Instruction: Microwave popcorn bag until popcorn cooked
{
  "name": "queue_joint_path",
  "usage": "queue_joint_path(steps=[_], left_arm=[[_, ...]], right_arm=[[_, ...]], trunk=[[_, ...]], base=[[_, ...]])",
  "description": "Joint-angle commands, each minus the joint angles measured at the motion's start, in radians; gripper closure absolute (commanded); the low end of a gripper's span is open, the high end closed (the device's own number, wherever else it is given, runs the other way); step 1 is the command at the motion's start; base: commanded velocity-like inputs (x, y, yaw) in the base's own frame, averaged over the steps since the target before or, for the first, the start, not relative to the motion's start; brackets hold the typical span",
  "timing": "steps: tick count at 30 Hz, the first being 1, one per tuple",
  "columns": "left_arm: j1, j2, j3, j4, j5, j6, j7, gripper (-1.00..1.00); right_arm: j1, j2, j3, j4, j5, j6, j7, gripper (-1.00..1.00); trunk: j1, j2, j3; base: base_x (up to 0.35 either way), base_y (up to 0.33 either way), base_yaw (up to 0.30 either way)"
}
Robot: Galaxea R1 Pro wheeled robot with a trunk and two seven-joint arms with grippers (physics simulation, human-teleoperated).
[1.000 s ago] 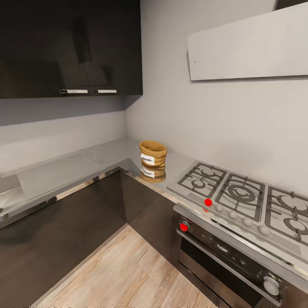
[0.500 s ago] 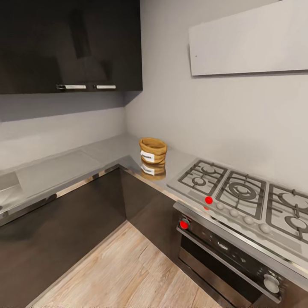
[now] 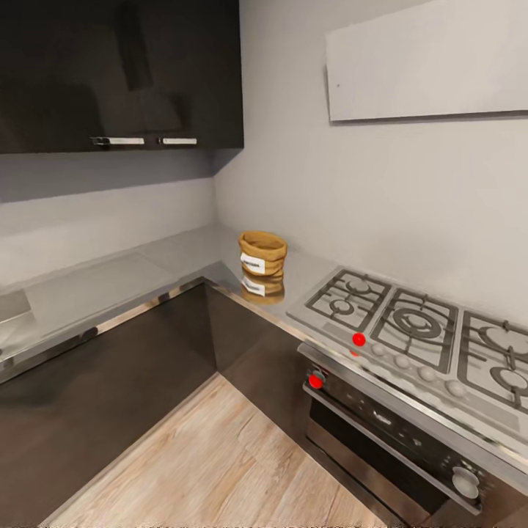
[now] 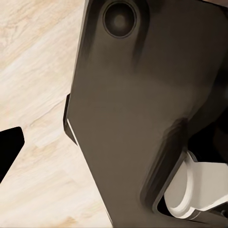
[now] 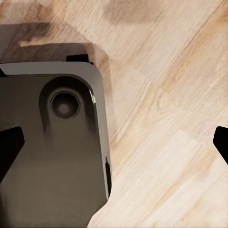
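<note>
From the head view, the popcorn bag [image 3: 262,254] sits upright on the countertop [image 3: 110,293] in the corner, just beside the gas hob [image 3: 418,330]; nothing holds it, so the fetching, loading and heating all look still to do. The left wrist view looks down on wood floor [image 4: 33,71] and the robot's dark base [image 4: 133,109]; whether those jaws are open I cannot tell. The right wrist view shows dark fingertips [image 5: 9,149] at opposite edges, spread wide and empty.
</note>
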Motion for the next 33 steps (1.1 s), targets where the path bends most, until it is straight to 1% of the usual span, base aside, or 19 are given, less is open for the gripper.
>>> queue_joint_path(steps=[1,33], left_arm=[[0.000,0.000,0.000,0.000,0.005,-0.003,0.000,-1.00],[0.000,0.000,0.000,0.000,0.005,-0.003,0.000,-1.00]], right_arm=[[-0.001,0.000,-0.008,0.003,0.011,-0.005,-0.004,-1.00],[-0.001,0.000,-0.008,0.003,0.011,-0.005,-0.004,-1.00]], trunk=[[0.000,-0.001,-0.003],[0.000,-0.001,-0.054]], base=[[0.000,0.000,0.000],[0.000,0.000,0.000]])
